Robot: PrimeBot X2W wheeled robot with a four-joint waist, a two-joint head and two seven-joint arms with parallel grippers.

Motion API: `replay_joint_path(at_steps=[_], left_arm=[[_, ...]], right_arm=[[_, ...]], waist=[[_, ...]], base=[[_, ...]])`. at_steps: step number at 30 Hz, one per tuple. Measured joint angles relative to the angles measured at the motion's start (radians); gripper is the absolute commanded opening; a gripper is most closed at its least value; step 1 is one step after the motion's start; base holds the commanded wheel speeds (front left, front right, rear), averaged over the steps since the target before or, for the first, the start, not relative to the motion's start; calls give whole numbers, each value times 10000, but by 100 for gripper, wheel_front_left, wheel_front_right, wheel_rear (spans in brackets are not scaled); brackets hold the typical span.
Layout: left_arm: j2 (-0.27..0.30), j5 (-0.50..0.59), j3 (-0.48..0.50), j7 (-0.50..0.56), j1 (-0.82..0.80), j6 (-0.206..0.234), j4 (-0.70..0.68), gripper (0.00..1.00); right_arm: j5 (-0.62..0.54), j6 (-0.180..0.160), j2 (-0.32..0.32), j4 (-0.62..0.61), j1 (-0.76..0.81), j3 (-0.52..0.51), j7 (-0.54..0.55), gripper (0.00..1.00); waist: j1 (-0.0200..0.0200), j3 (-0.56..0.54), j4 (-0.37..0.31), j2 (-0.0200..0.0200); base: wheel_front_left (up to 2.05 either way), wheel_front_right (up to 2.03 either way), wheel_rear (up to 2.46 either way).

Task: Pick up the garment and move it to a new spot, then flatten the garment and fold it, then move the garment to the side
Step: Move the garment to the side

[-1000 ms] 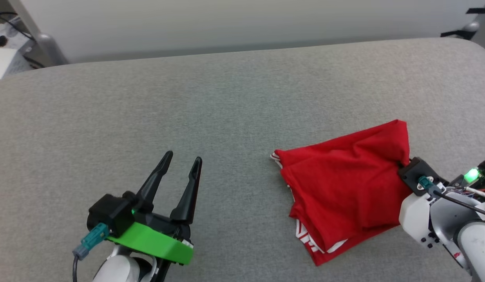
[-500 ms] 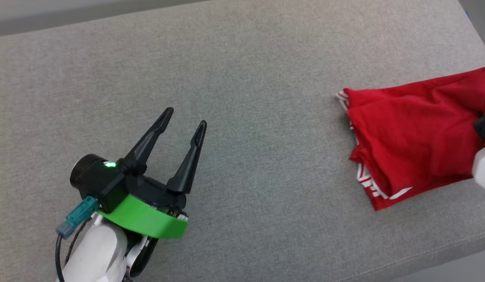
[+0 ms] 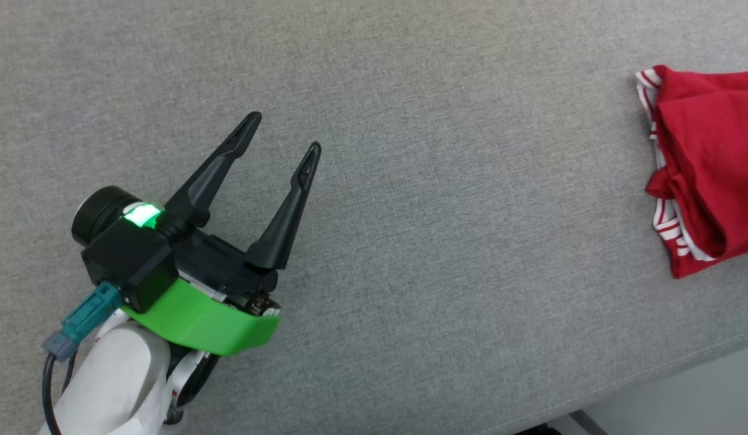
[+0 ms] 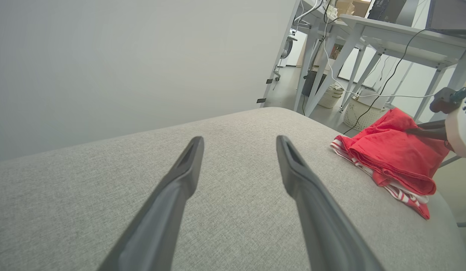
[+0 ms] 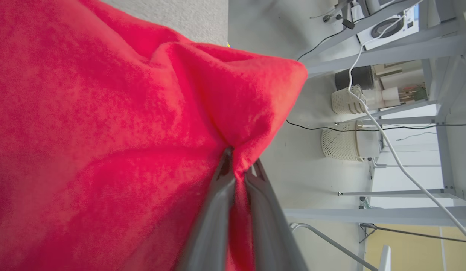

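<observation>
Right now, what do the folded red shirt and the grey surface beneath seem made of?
Folded red shirt: probably soft matte knit fabric; it creases and bunches. Grey surface: apparently woven upholstery cloth over padding; speckled weave, rounded edge.

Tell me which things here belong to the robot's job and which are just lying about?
Job: red garment, pinched by the right gripper; open left gripper, holding nothing; grey padded surface beneath.
Lying about: baskets, white cable, desks beyond.

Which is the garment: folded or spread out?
Folded: the garment lies in stacked layers, one corner pinched by the right gripper.
</observation>
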Motion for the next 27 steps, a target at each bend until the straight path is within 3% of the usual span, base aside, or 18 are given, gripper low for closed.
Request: replay_joint_path(at_steps=[6,17,18,19,20,27], left_arm=[[98,4,130,190,-185,84,-414,100],[182,8,215,151,-285,186,-612,100],[173,-4,209,100,-285,186,-550,100],[144,-10,196,23,-285,186,-456,100],[75,-38,171,-73,-280,186,-336,100],[-339,-428,84,-849,-57,186,813,100]], right_arm=[[-790,-2,297,1028,-678,-1266,-573,0],[-1745,-2,861,2272,-1243,-1985,-1141,0],[-1791,-2,872,2309,-1260,-2033,-1181,24],[-1847,-2,867,2351,-1267,-2098,-1246,80],[-1860,-2,867,2393,-1270,-2222,-1300,100],[-1956,-2,685,2199,-1230,-2349,-1685,100]], waist=[[0,638,180,1],[0,1109,718,0],[0,1075,736,0],[-1,1016,756,0],[-1,936,776,1],[-2,9,936,0]], base=[[0,0,0],[0,0,0],[0,0,0],[0,0,0],[0,0,0],[0,0,0]])
